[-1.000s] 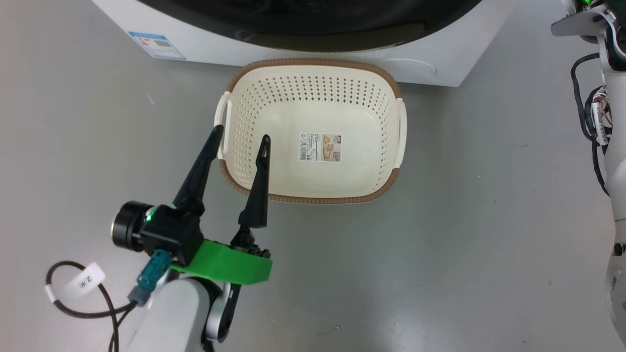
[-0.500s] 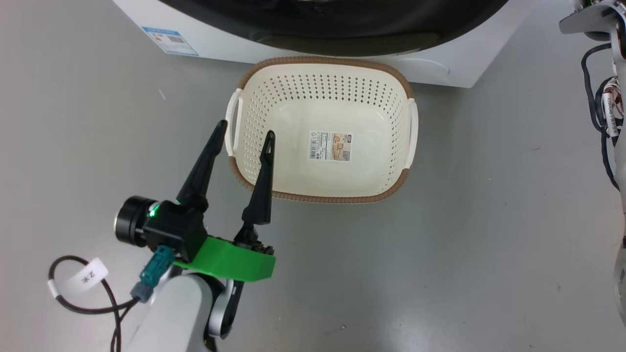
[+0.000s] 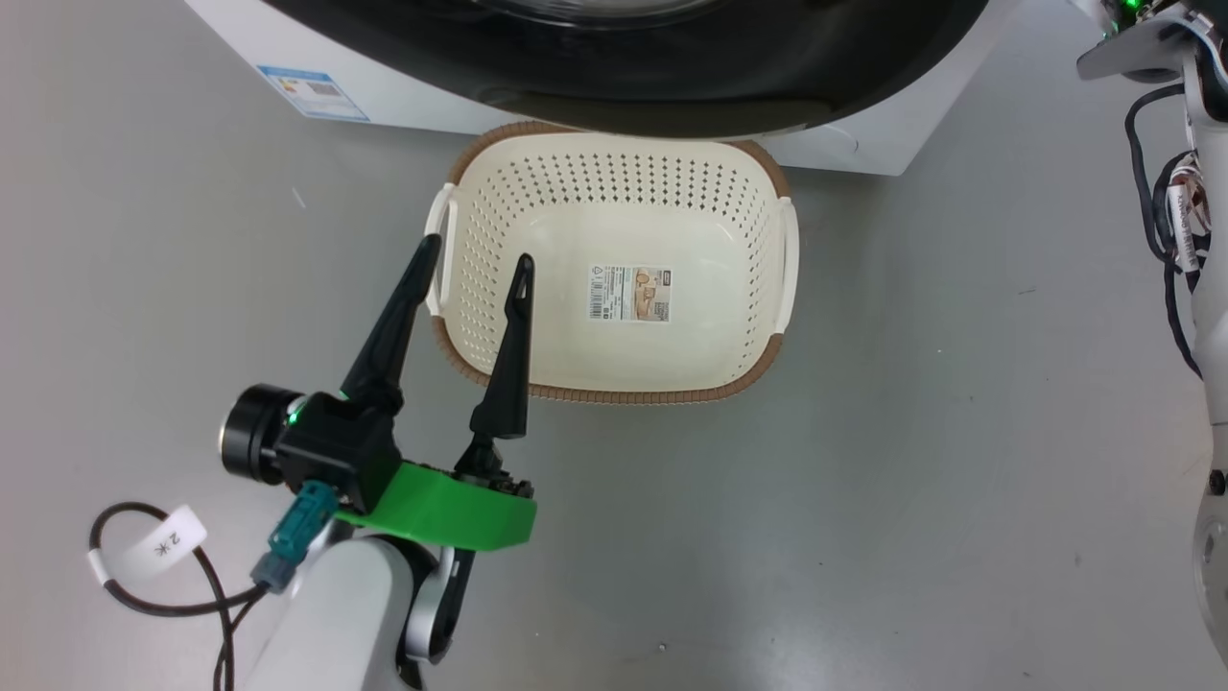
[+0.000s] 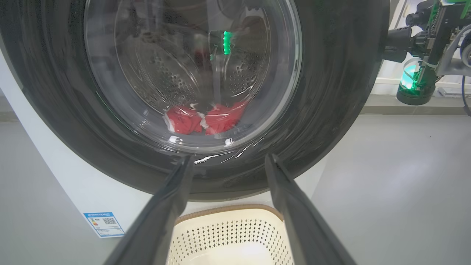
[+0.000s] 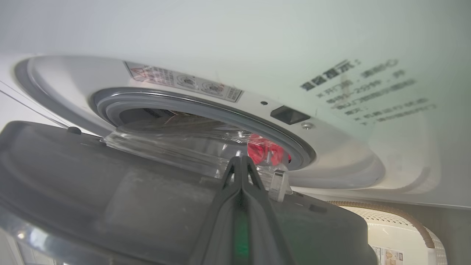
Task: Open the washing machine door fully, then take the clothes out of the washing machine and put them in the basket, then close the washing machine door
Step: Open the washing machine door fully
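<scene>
basket: cream-white, rows of small holes, brown woven-look rim
paper label: white, black barcode, tan picture
door: glossy black ring, clear glass
washing machine: white, grey gasket
sticker: blue and white
clothes: bright red with white patches
floor: plain grey
left gripper: black, on a bright green mount
cable: black, white tag

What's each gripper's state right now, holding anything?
Left gripper: open, empty, hovering by the basket.
Right gripper: shut, gripping nothing, tips at the washing machine door's inner side.
</scene>
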Available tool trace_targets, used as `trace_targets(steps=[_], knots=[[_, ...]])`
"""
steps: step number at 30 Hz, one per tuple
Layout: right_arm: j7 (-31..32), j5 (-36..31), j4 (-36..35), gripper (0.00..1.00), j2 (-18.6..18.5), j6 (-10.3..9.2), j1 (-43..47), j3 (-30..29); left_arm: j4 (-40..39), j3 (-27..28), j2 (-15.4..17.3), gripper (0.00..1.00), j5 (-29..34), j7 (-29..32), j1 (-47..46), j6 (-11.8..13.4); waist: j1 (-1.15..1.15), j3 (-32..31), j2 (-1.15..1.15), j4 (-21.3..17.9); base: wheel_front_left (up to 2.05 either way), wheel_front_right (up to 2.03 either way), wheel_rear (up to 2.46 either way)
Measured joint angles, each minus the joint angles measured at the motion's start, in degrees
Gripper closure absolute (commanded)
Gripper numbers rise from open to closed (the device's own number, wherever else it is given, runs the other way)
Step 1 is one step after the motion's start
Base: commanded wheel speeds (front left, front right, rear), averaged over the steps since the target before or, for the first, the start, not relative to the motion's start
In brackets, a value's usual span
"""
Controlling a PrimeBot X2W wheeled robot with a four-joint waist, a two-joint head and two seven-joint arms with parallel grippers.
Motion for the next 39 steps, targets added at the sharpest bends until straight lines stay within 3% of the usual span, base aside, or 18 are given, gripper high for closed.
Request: trace_targets(steps=[13,20,39], knots=[[7.5,0.5,-3.2,1.00,0.4,0.00,3.1,0.4,0.3,0.2,0.0,0.00,0.0,0.0,0.0,0.0,0.00,-1.3,0.00,-0.9,0.00,0.00,0.00],[11.8,0.5,-4.7,1.00,3.0,0.01,5.7,1.6,0.7,0.3,0.0,0.00,0.0,0.0,0.0,0.0,0.00,-2.6,0.00,-0.8,0.00,0.00,0.00],[17.8,0.0,-10.1,1.00,3.9,0.02,13.5,-0.5,1.2,1.1,0.0,0.00,0.0,0.0,0.8,0.0,0.00,-7.8,0.00,-0.5,0.00,0.00,0.00]])
